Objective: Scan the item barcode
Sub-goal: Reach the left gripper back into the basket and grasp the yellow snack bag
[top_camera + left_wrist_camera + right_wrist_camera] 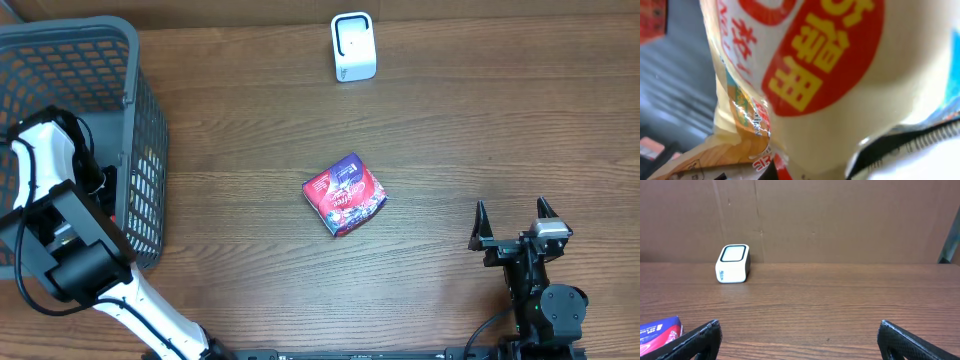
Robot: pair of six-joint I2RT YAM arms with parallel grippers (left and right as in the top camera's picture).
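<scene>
We find the left tool (815, 169) clamped on a cream packet (850, 100) pressed close before it. Right tool (511, 215): jaws apart, white scanner (733, 263) ahead to its left.

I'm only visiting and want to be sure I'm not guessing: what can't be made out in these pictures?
Left fingers: overhead, hidden by the left arm and basket wall; left wrist, the cream packet fills the view.
Cream packet: blurred, cut off by the frame; no barcode seen.
Red packet: no barcode showing overhead; right wrist, only a corner at the frame's edge.
Basket contents: overhead, mostly covered by the arm.
</scene>
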